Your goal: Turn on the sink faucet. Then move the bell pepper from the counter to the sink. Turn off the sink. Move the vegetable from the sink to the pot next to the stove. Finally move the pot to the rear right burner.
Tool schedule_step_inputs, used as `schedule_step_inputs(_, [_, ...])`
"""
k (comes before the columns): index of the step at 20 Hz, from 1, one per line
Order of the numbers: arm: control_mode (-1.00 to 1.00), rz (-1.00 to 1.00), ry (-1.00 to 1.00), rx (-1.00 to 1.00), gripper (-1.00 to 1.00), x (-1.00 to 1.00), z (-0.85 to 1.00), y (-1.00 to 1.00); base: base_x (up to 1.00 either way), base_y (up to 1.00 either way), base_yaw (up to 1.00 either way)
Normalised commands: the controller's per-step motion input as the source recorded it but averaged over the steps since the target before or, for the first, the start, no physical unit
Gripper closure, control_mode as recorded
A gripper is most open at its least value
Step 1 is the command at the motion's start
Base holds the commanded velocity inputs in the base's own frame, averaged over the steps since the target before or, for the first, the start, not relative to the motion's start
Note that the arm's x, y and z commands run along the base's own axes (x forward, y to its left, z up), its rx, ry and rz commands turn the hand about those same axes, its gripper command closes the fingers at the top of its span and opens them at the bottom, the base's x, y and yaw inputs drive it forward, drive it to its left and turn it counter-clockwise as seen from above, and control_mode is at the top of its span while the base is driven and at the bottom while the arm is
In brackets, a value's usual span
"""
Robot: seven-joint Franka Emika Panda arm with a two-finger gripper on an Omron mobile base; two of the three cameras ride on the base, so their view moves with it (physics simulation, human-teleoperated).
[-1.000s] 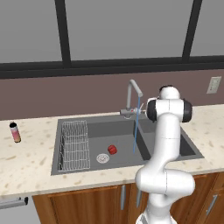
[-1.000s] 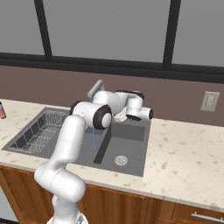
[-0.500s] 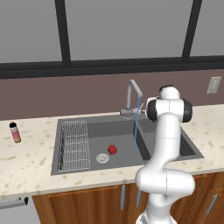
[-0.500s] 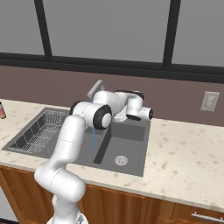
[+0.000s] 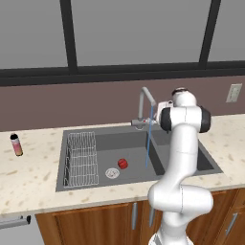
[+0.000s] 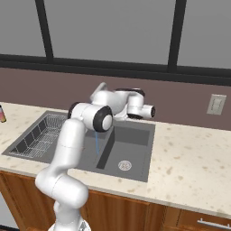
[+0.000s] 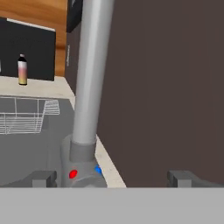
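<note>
One thin blue stream of water (image 5: 149, 139) runs from the spout of the faucet (image 5: 143, 103) down into the sink (image 5: 95, 139). My gripper (image 7: 113, 177) sits low behind the sink, right at the foot of the faucet, with its two fingertips (image 7: 41, 178) spread wide and nothing pinched between them. From my hand camera the grey faucet column (image 7: 89, 70) rises just ahead of me, and its base (image 7: 81, 168) with a red and a blue dot lies between my fingertips, nearer the left one; I cannot tell whether either tip touches it. The bell pepper (image 5: 123, 163) lies on the floor of the left basin, just beside the round silver drain (image 5: 112, 173) and near the wire rack (image 5: 81, 158). On the beige counter (image 5: 28, 177), well to the left of the sink, stands a slim bottle (image 5: 16, 144) with a dark cap.
</note>
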Motion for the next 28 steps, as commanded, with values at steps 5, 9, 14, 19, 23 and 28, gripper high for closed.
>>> schedule_step_inputs(5, [-1.00,0.00,0.00,-0.04,-1.00,0.00,0.23,0.39,0.00,0.00,0.00])
schedule_step_inputs(9, [-1.00,0.00,0.00,-0.04,-1.00,0.00,0.13,0.42,0.00,0.00,0.00])
schedule_step_inputs(14, [-1.00,0.00,-0.01,-0.01,-1.00,0.00,0.03,0.17,0.00,0.00,0.00])
schedule_step_inputs(19, [-1.00,0.00,-0.01,0.00,-1.00,0.03,0.00,-0.38,0.00,0.00,0.00])
schedule_step_inputs(23, [-1.00,0.00,0.00,0.00,-1.00,0.04,0.00,-0.50,0.00,0.00,0.00])
schedule_step_inputs(28, [-1.00,0.00,0.00,0.00,-1.00,0.10,0.00,-0.44,0.00,0.00,0.00])
